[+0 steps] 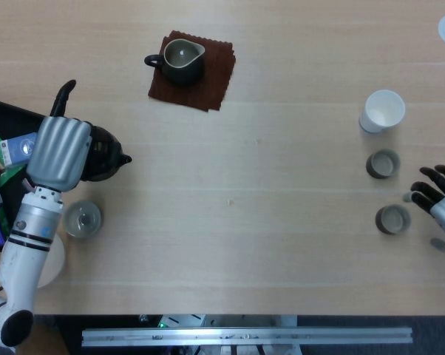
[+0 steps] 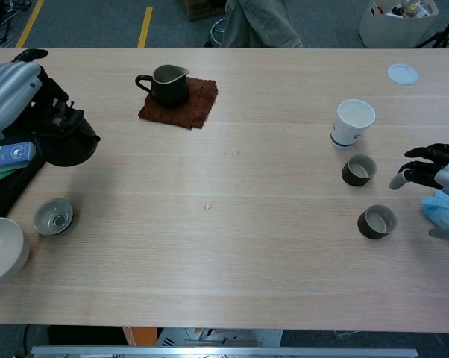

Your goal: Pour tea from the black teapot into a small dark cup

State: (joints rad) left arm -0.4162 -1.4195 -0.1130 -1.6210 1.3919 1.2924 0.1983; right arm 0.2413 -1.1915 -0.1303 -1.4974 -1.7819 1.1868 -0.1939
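Note:
My left hand (image 1: 58,151) (image 2: 12,86) grips the black teapot (image 1: 100,154) (image 2: 64,138) at the table's left side, its spout pointing right. Two small dark cups stand at the right: one (image 1: 383,163) (image 2: 358,170) just below the white paper cup, the other (image 1: 392,219) (image 2: 377,221) nearer the front. My right hand (image 1: 440,207) (image 2: 433,175) is at the right edge beside the nearer cup, fingers spread and holding nothing.
A dark pitcher (image 1: 180,61) (image 2: 165,83) sits on a brown cloth (image 1: 208,78) at the back. A white paper cup (image 1: 382,111) (image 2: 353,122), a grey lid (image 1: 83,219) (image 2: 53,216), a pale bowl (image 2: 2,250), a blue cloth (image 2: 447,209) and a black tray of packets (image 1: 1,159) are around.

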